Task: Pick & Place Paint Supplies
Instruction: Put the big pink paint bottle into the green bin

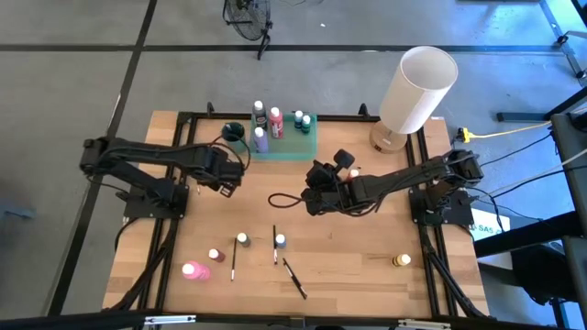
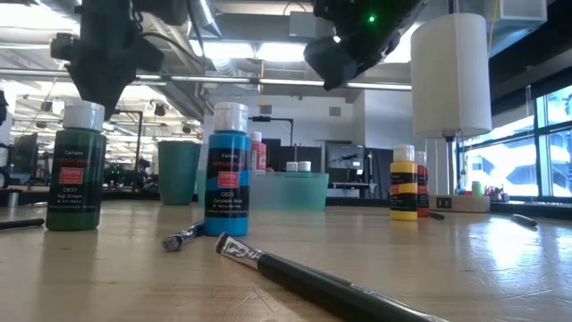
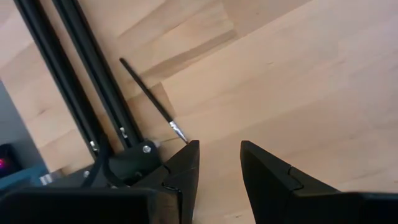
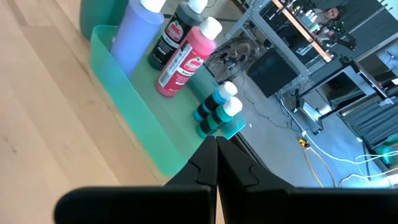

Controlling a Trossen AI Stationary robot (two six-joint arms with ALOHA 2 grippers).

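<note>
The left end effector hangs over bare tabletop, its fingers partly apart and holding nothing. Loose paint bottles and paintbrushes lie along the front. The right end effector, closed and empty, sits near the green tray of bottles.
</note>
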